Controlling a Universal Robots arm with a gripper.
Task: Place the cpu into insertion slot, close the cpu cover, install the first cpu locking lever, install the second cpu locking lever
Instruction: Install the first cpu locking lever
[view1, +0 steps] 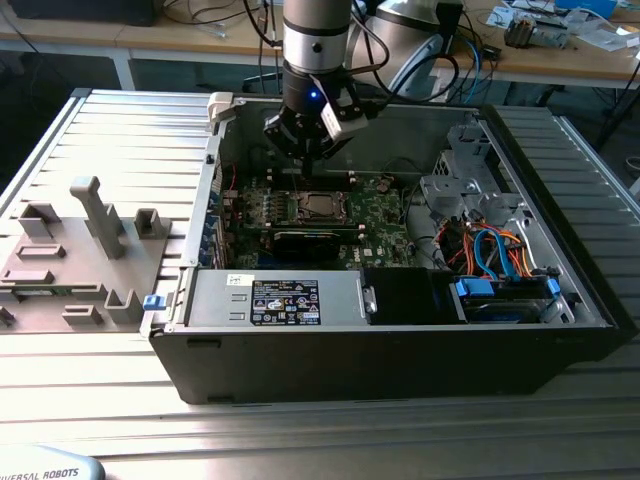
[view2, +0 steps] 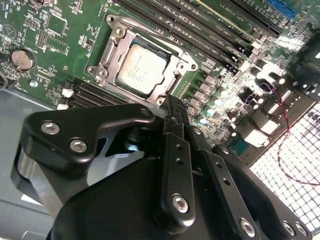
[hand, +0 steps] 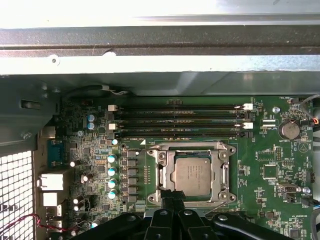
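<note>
The claw is hanging just above the motherboard, its black fingers pressed flat together with nothing between them, the tips poised at the rim of the insertion slot. The cpu is sitting in that slot already, silver-grey top facing up, and the cpu cover is lying down around it as a metal frame with the chip showing through the cut-out. Whether either locking lever is latched cannot be told from here.

Beside the slot, away from the claw, the memory slots are running in long dark rows, and a file of small capacitors is standing to one side of the slot. In the exterior view, the claw is hovering inside the open computer case, which is resting on the table, with the slot just below.

The risk here is a thin one: those closed tips are looking very close to the frame edge, so a slightly off push could be scraping the cover, skating off onto the board, or clipping the capacitors. A cover not fully seated could be binding under any lever pressure.
</note>
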